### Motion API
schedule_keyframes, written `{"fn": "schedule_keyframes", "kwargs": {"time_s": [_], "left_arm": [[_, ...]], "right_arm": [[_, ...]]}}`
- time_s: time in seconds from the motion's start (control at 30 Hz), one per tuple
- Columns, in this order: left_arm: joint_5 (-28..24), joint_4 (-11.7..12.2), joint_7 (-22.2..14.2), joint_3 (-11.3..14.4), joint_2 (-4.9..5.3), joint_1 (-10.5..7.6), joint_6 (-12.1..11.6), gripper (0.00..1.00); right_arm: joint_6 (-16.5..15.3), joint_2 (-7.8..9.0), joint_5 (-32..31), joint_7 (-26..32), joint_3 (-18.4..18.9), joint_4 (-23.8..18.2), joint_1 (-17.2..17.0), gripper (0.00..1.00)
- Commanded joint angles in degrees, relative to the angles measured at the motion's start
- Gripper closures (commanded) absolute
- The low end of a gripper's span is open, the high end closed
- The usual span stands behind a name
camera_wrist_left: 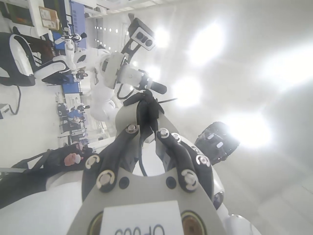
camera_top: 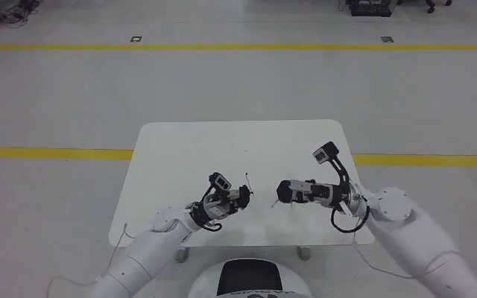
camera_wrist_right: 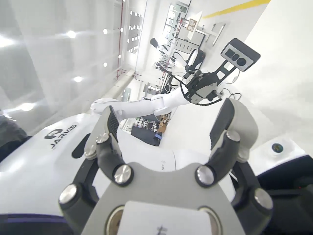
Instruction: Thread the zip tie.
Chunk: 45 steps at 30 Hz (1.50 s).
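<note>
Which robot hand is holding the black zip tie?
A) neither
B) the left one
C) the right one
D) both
B: the left gripper is shut on the zip tie, while the right gripper is open and empty.

We record a white table (camera_top: pixel 186 145) with rounded corners, standing on a pale grey floor (camera_top: pixel 74 97). Two yellow lines cross that floor: one (camera_top: pixel 223 47) well beyond the table, the other (camera_top: pixel 59 153) emerging on either side of it. Small dark square markers (camera_top: pixel 136 39) lie near the far line. Dark equipment (camera_top: pixel 370 7) stands at the far edge.
</note>
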Motion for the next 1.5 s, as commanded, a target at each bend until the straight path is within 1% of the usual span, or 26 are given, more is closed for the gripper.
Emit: {"fn": "schedule_keyframes", "kwargs": {"time_s": [0.0,0.23,0.3,0.37,0.43,0.53,0.73,0.77,1.03,1.1,1.17,1.27,1.33,1.4,1.43,1.47], "left_arm": [[0.25,0.00,-0.01,-0.14,-0.05,0.04,0.00,1.00],[0.29,-0.06,0.39,-0.15,-0.07,0.05,0.00,1.00],[-0.55,-0.87,2.25,0.28,-0.35,0.76,0.00,1.00],[-0.90,-1.20,2.14,0.38,-0.79,1.01,0.00,1.00],[-1.36,-1.44,1.73,-0.06,-1.42,1.32,0.00,1.00],[-0.26,-1.71,1.46,-1.25,-2.42,1.72,0.00,1.00],[1.18,-1.51,-0.37,-4.09,-5.20,2.90,0.00,1.00],[1.35,-1.48,-0.46,-4.23,-5.34,2.93,0.00,1.00],[1.35,-1.48,-0.46,-4.23,-5.34,2.93,0.00,1.00],[0.90,-2.20,1.80,-3.93,-5.53,3.42,0.00,1.00],[0.70,-2.53,2.67,-3.95,-5.76,3.71,0.00,1.00],[1.52,-3.13,5.55,-5.18,-6.39,4.46,0.00,1.00],[3.80,-3.48,7.57,-6.54,-6.97,5.01,0.00,1.00],[3.74,-4.02,8.02,-7.15,-7.67,5.94,0.00,1.00],[4.23,-4.13,8.01,-7.68,-7.96,6.10,0.00,1.00],[4.23,-4.13,8.01,-7.68,-7.96,6.10,0.00,1.00]], "right_arm": [[0.00,-0.17,0.40,0.53,0.08,0.29,0.02,0.00],[0.00,-0.17,0.40,0.53,0.08,0.29,0.02,0.00],[0.77,-0.40,1.90,0.40,-0.70,0.29,-0.26,0.00],[0.17,-0.85,2.41,0.32,-1.64,2.25,0.37,0.00],[0.00,-1.57,7.11,2.42,-3.15,3.80,0.78,0.00],[0.00,-2.48,9.54,5.04,-4.21,6.42,1.90,0.00],[0.00,-5.25,17.47,10.63,-6.45,11.33,3.79,0.00],[0.00,-5.52,18.32,11.51,-6.70,11.88,4.05,0.00],[0.00,-5.52,18.32,11.51,-6.70,11.88,4.05,0.00],[0.21,-5.71,17.55,9.49,-6.93,11.65,3.87,0.00],[0.08,-6.03,17.56,8.74,-7.33,11.60,3.79,0.00],[0.00,-6.69,18.43,8.46,-7.59,12.22,4.09,0.00],[0.00,-7.29,19.41,7.94,-7.47,13.03,4.16,0.00],[0.00,-7.73,19.78,7.43,-7.55,13.65,4.08,0.00],[0.00,-7.73,19.78,7.43,-7.55,13.65,4.08,0.00],[0.00,-7.73,19.78,7.43,-7.55,13.65,4.08,0.00]]}}
